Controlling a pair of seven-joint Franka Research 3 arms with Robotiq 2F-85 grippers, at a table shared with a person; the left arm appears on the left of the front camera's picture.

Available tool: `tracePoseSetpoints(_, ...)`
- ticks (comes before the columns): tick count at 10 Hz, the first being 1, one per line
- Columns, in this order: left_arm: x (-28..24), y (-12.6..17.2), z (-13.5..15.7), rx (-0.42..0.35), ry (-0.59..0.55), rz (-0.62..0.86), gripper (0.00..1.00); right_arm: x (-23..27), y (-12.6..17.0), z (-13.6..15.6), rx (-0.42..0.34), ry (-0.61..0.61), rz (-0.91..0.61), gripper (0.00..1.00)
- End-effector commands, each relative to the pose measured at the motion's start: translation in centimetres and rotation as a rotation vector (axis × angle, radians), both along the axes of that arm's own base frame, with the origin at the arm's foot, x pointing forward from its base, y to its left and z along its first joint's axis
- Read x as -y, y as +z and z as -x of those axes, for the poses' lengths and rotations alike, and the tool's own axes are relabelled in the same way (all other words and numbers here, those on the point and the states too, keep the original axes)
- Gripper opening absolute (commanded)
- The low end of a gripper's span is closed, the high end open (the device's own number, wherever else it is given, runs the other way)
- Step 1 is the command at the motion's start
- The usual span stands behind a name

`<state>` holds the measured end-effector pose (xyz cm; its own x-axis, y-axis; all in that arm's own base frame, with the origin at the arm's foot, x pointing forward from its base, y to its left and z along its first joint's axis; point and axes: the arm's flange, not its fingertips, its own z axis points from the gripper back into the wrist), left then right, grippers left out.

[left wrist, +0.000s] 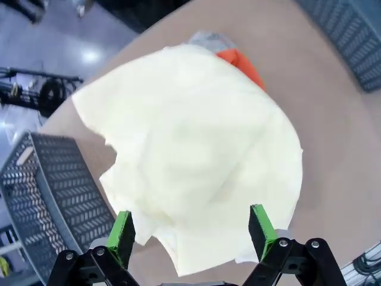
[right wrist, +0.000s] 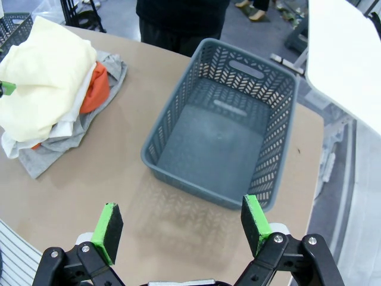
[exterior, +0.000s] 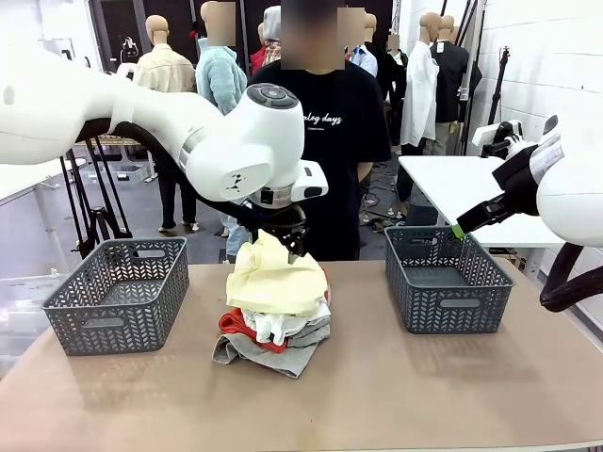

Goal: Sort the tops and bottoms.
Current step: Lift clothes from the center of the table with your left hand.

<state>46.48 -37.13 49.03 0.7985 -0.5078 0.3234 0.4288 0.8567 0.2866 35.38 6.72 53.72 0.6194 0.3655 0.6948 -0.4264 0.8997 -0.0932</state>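
Just beneath the wide-open left pincer (left wrist: 190,225) lies the cream top (left wrist: 190,143), not gripped.

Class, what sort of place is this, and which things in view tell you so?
Probably a robotics lab or test room: a white robot arm reaches over a pile of clothes on a brown table, with the left basket and the right basket set out for sorting.

The left arm (exterior: 141,118) bends down over the middle of the table (exterior: 424,386), left end effector (left wrist: 193,229) pointing down at a slant, fingers (left wrist: 122,235) spread wide. The right end effector (right wrist: 181,223) hangs raised near the far right corner, likewise spread.
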Motion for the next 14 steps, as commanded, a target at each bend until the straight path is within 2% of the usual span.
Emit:
tracePoseSetpoints(1,-0.5,0.5,-0.8,-0.057,0.121,0.045,1.00,0.1,-0.1,-0.1,0.002,0.002,0.000,1.00)
tracePoseSetpoints(3,-1.6,0.0,-1.8,-0.080,0.182,0.080,1.00,0.1,-0.1,-0.1,0.002,0.002,0.000,1.00)
tracePoseSetpoints(7,-3.7,-2.6,-4.9,-0.171,0.263,0.243,1.00,0.1,-0.1,-0.1,0.002,0.002,0.000,1.00)
tracePoseSetpoints(11,-3.2,-4.3,-6.4,-0.198,0.310,0.271,1.00,0.1,-0.1,-0.1,0.002,0.002,0.000,1.00)
tracePoseSetpoints(13,-2.8,-4.5,-6.1,-0.209,0.313,0.252,1.00,0.1,-0.1,-0.1,0.002,0.002,0.000,1.00)
tracePoseSetpoints(14,-2.7,-4.5,-5.9,-0.189,0.301,0.249,0.90,0.1,-0.1,-0.1,0.002,0.002,0.000,1.00)
